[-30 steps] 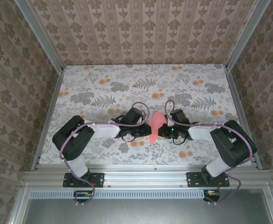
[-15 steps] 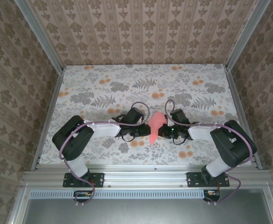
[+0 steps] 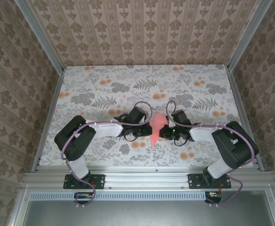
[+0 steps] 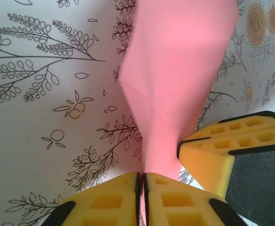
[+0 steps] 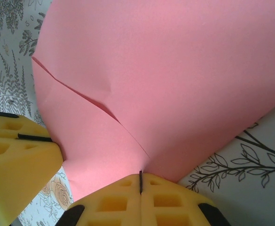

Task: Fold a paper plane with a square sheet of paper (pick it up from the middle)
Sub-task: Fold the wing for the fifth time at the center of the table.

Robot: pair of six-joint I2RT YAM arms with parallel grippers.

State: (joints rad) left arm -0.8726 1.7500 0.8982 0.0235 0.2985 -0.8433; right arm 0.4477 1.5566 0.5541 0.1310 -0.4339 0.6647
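Near the front middle of a table [image 3: 104, 84] covered in a grey leaf and orange flower print, two black robot arms bend inward and meet over a salmon-pink sheet of paper [image 3: 156, 128]. On the left, the left gripper [image 3: 143, 132] reaches in from the sheet's left side. In its wrist view its two yellow pads [image 4: 113, 197] are nearly closed at the bottom of the picture, with the narrow lower end of the paper [image 4: 179, 70] in the narrow gap between them. From there the sheet rises off the table and widens upward, with a bent crease across it. To the right, the right gripper [image 3: 165, 132] touches the sheet's opposite side, close beside the left one. In its wrist view its yellow pads [image 5: 175, 202] are clamped shut on the lower edge of the paper [image 5: 175, 84], which fans out above them, a thin fold line running diagonally toward the pinch.
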